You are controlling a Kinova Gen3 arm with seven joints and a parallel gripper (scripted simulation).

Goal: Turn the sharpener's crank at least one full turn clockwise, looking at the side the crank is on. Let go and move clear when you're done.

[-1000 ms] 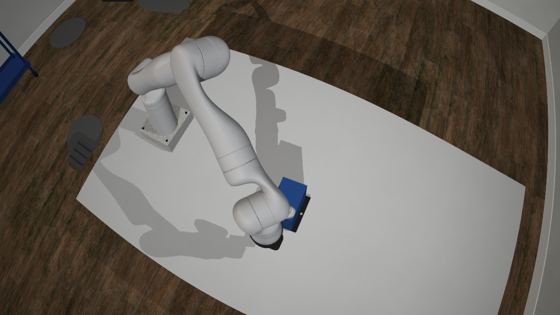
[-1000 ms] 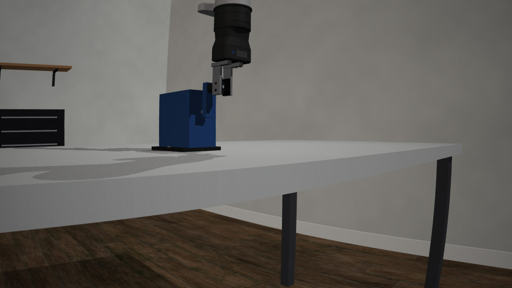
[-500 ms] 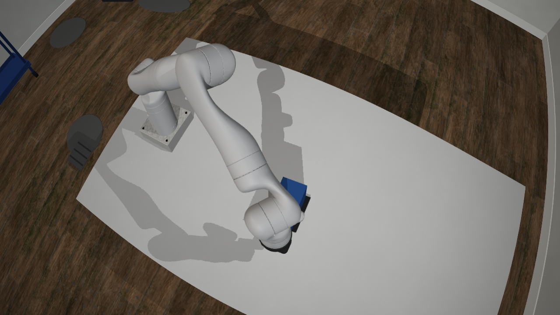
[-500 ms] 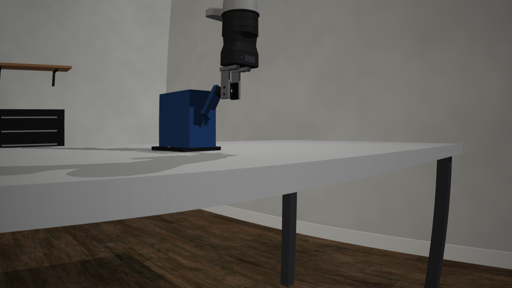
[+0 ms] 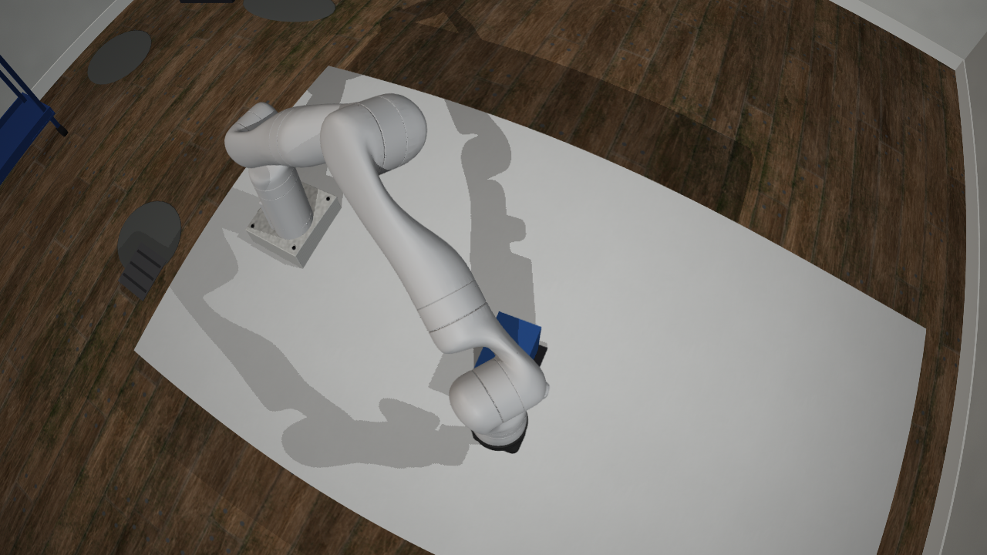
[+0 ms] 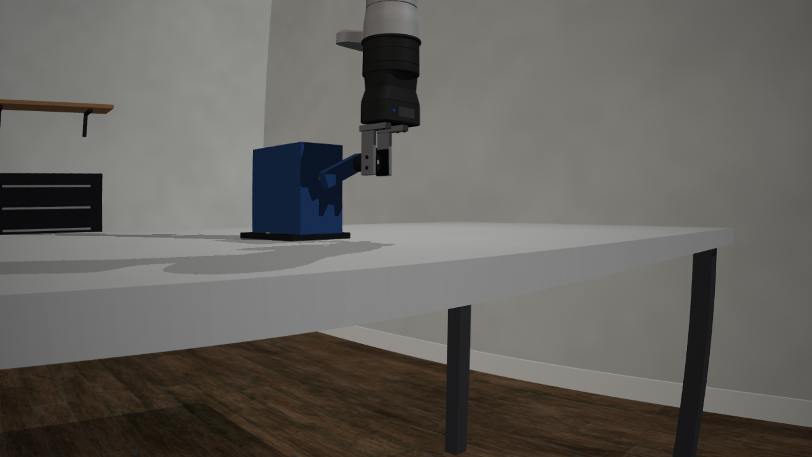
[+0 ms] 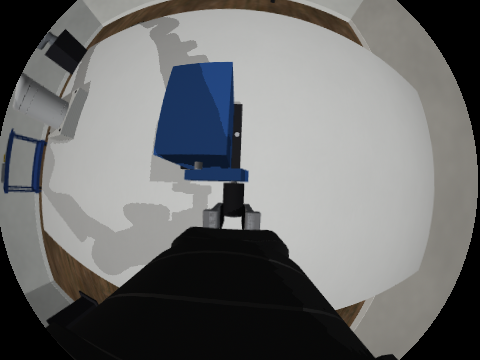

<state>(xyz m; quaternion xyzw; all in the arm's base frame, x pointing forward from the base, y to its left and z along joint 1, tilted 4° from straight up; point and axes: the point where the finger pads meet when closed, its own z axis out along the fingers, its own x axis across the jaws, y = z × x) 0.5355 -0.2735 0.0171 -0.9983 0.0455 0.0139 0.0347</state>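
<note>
The blue box-shaped sharpener (image 6: pixel 295 187) stands on a black base plate on the white table; it also shows in the overhead view (image 5: pixel 519 334), mostly under my arm, and in the wrist view (image 7: pixel 196 116). Its blue crank arm (image 6: pixel 339 169) points up and to the right from the pivot, ending in a dark handle (image 7: pixel 234 195). My gripper (image 6: pixel 377 168) hangs straight down and is shut on that crank handle, to the right of the sharpener body. The fingers also show in the wrist view (image 7: pixel 232 216).
The white table's near edge and dark legs (image 6: pixel 457 375) lie below and to the right. A black drawer unit (image 6: pixel 49 202) and a wooden wall shelf (image 6: pixel 56 106) stand far left. The arm's base (image 5: pixel 289 227) sits near the middle of one of the table's short edges.
</note>
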